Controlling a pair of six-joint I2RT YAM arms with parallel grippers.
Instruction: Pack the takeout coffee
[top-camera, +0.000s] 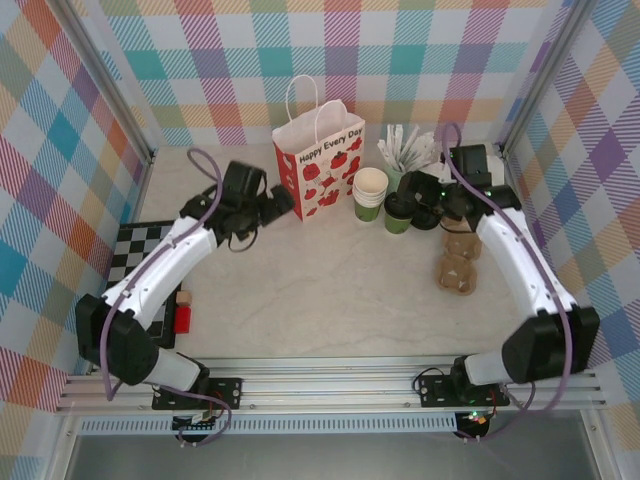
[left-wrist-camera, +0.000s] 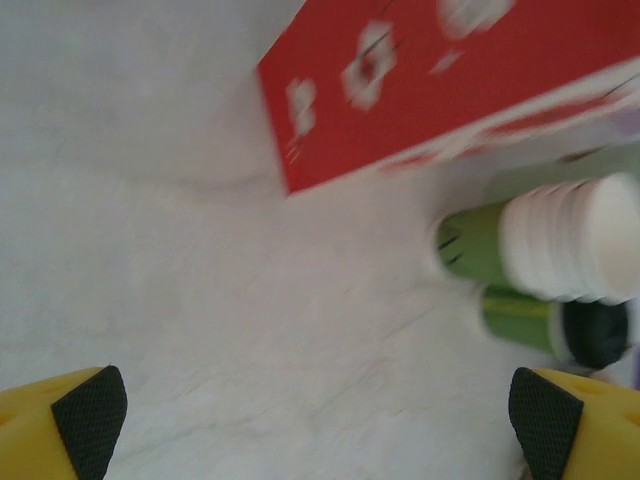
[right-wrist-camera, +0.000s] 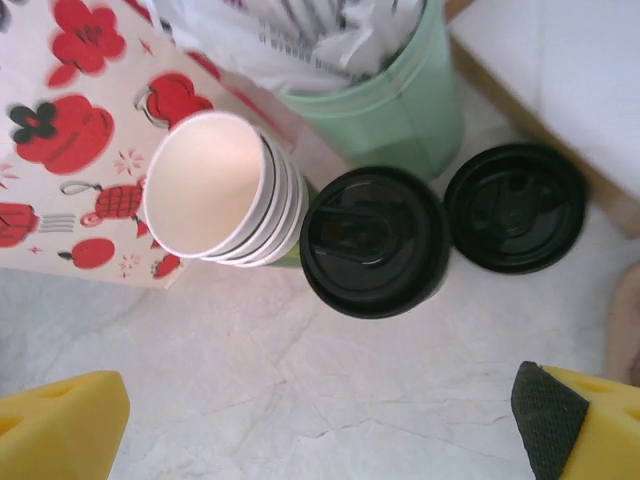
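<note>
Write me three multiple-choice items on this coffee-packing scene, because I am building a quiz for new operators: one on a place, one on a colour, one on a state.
1. The takeout coffee stands:
A) on top of the stack of empty cups
B) upright on the table, right beside that stack
C) lying on its side, far from that stack

2. Its lid is:
A) white
B) black
C) red

3. The right claw is:
A) shut on the coffee
B) shut on nothing
C) open, holding nothing

Key:
1 B, as the cup sits on the table next to the stack.
2 B, as the round lid shows black from above.
3 C, as its yellow fingers stand wide apart with only table between them.
</note>
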